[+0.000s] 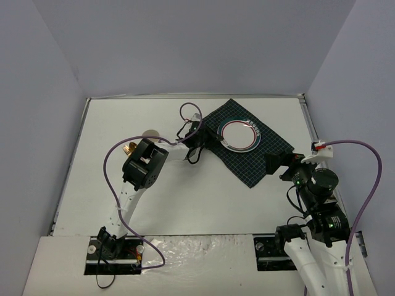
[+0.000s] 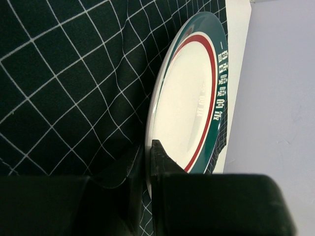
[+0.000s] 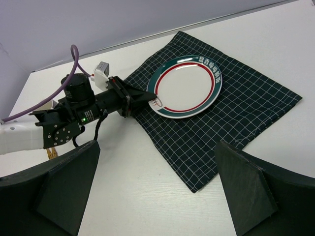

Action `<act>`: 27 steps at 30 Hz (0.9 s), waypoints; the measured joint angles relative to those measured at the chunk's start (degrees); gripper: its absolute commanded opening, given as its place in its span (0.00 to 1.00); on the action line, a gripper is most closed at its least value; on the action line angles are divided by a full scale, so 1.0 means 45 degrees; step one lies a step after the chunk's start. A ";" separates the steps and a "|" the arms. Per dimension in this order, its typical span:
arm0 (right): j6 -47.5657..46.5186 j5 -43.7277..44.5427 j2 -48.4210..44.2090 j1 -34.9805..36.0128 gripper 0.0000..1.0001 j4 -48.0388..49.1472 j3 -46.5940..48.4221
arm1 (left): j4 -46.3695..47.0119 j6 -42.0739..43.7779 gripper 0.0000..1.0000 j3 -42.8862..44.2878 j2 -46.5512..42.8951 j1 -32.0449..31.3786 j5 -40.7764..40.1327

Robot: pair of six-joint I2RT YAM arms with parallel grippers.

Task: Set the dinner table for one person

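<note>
**Left hand clamps the plate's rim on the checked cloth**

Pale lilac walls close in a white, matte surface [image 1: 185, 197] on 3 sides. A dark green checked cloth [image 1: 259, 163] lies on the far right part of the surface, turned so that 1 corner points at the far edge and another at the right edge. A plate [image 1: 239, 134] sits on the far half of the cloth: white centre, thin red ring, green rim with white lettering.

The left arm reaches from the near left corner across the middle of the surface. The left hand [image 2: 147, 150] is closed on the plate, with the rim's left side pinched between its 2 fingers [image 2: 160, 162]. Whether that side of the plate is raised off the cloth, I cannot tell.

The right arm stands at the near right corner. The right hand [image 1: 276, 163] hovers above the near right edge of the cloth, apart from the plate, its 2 fingers spread wide with nothing between them. A purple cable [image 1: 111, 166] loops along the left arm.
</note>
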 measured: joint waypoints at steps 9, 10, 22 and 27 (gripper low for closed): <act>0.0000 0.0000 0.0000 0.0000 1.00 0.0000 -0.0021 | 0.0427 -0.0117 0.01 -0.0373 -0.0052 0.0000 0.0005; 0.0000 0.0000 0.0000 0.0000 1.00 0.0000 -0.0023 | 0.0433 -0.0118 0.02 -0.0375 -0.0055 0.0000 0.0005; -0.0055 -0.0004 0.0000 0.0000 1.00 0.0000 -0.0028 | 0.0928 -0.0335 0.56 -0.0626 -0.0264 0.0004 0.0181; -0.0102 0.0000 0.0000 0.0000 1.00 0.0000 -0.0028 | 0.0698 -0.0201 0.75 -0.0769 -0.0805 0.0005 0.0180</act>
